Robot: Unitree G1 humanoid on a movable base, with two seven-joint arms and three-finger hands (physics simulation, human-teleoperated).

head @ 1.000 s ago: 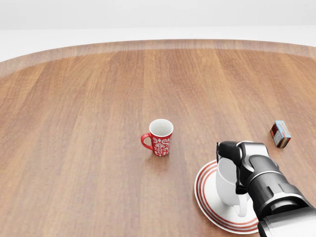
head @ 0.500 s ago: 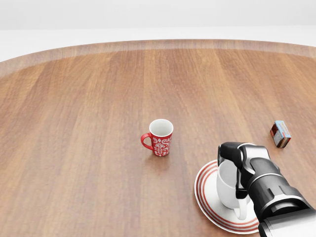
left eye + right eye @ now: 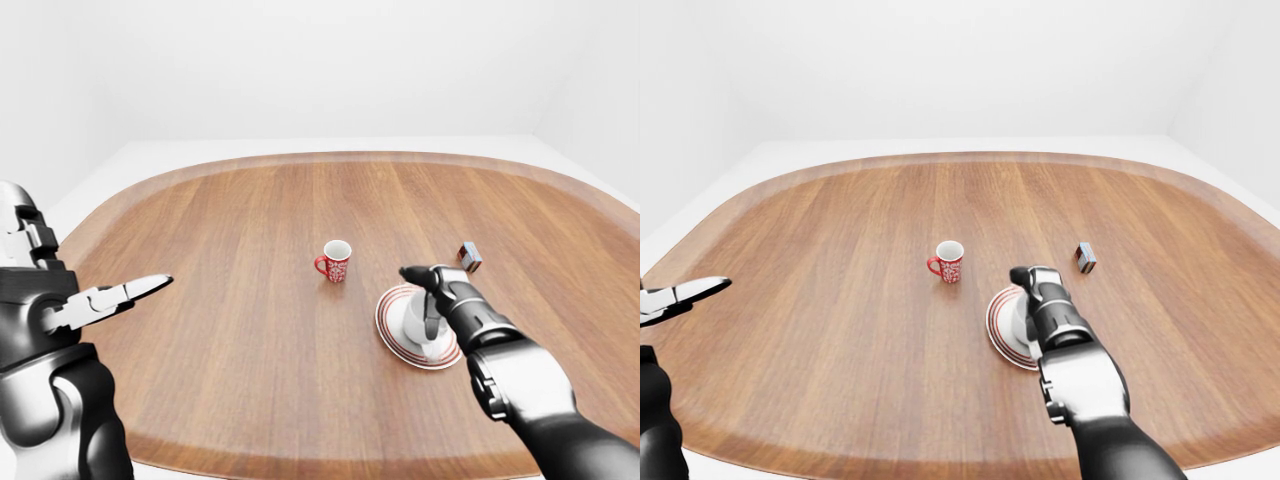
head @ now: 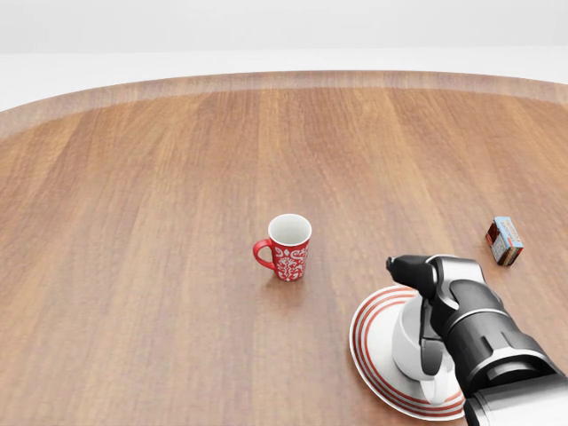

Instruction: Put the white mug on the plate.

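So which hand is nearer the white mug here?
Right. The right hand is over the white mug on the plate; the left hand hovers open far toward the left-eye view's left edge.

You have a wooden oval table [image 3: 230,260] with a paler rim. A red mug with white floral pattern [image 4: 288,246] stands upright near its centre, handle towards the head view's left. A small red-and-blue box [image 4: 504,240] lies well apart, to the right.
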